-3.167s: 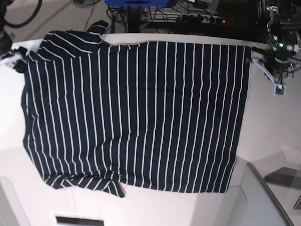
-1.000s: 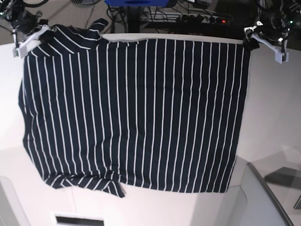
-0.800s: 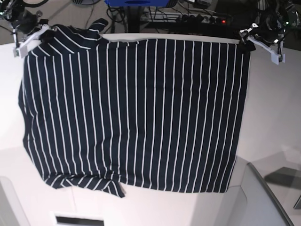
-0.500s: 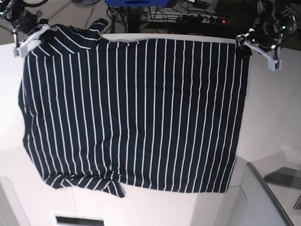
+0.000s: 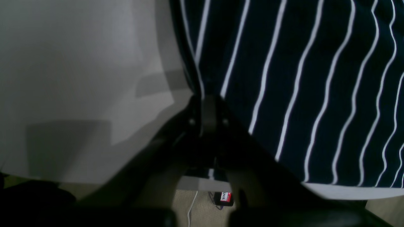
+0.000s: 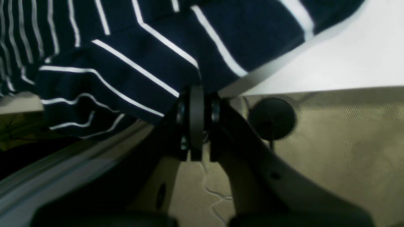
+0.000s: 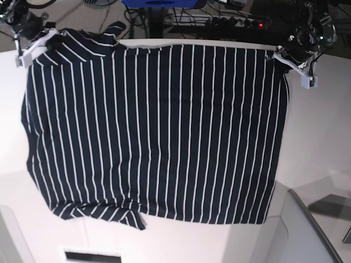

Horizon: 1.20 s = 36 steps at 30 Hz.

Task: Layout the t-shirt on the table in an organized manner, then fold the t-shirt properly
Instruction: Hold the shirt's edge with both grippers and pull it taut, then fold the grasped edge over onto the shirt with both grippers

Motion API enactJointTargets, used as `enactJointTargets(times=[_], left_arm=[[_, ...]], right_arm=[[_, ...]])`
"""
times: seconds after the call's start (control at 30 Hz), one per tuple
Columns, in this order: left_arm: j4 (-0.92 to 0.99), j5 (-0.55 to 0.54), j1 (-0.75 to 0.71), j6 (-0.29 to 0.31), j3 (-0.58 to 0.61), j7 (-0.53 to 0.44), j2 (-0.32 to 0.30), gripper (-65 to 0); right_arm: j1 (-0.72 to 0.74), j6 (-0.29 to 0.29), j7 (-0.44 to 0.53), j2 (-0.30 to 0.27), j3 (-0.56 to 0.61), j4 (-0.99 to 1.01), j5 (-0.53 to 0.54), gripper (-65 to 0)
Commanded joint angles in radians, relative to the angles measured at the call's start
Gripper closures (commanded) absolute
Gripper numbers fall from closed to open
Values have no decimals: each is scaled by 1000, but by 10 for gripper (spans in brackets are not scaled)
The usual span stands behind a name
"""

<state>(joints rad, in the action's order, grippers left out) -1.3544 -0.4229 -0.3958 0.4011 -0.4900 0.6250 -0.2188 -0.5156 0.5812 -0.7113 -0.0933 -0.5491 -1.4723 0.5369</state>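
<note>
The soft fabric t-shirt [image 7: 159,131] is dark navy, nearly black, crossed by thin, evenly spaced white stripes. The smooth, glossy bench [image 7: 318,131] beneath it is plain white. Beyond the bench, in the right wrist view's lower right, the floor [image 6: 347,151] is olive-tan.

The base view looks steeply down from above onto the table [image 7: 321,137], taking in the whole t-shirt [image 7: 159,131] and the table's far edge with floor and cables beyond. The left wrist view sits very close behind the left gripper [image 5: 206,104] at the far right corner, facing along the shirt's edge over the table. The right wrist view sits equally close behind the right gripper [image 6: 197,104] at the far left corner, looking past the table's edge to the floor. Each wrist view shares with the base view only one far corner of the shirt.
</note>
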Motion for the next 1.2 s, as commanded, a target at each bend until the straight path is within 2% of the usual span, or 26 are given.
enactJointTargets(times=[0.0,0.1,0.2,0.3,0.5,0.6,0.83,1.03,1.17], left_arm=[[-24,20,-19,5,0,59,-3,0],[-107,19,-50,5,0,62,-3,0],[-184,19,-74,5,0,62,-1,0],[-242,19,-99,3,-2,98,-1,0],[-333,19,-114,5,-135,169,22,0],[-337,19,-114,5,-167,184,20,0],[-337,23,-116,5,-161,184,25,0],[-348,19,-127,5,-161,184,25,0],[-348,19,-124,5,-160,184,25,0]], right_arm=[[-21,7,11,-10,-4,-51,15,0],[-51,3,-3,-7,-10,-138,15,0],[-62,3,-69,-6,-15,-190,16,0],[-74,3,-92,-4,-15,-219,16,0],[-116,1,-112,-4,-13,-259,16,0],[-117,1,-141,-7,-9,-252,16,0],[-102,1,-152,-4,-6,-252,16,0],[-70,0,-199,-12,-6,-267,15,0],[10,0,-268,-12,-6,-276,-70,0]])
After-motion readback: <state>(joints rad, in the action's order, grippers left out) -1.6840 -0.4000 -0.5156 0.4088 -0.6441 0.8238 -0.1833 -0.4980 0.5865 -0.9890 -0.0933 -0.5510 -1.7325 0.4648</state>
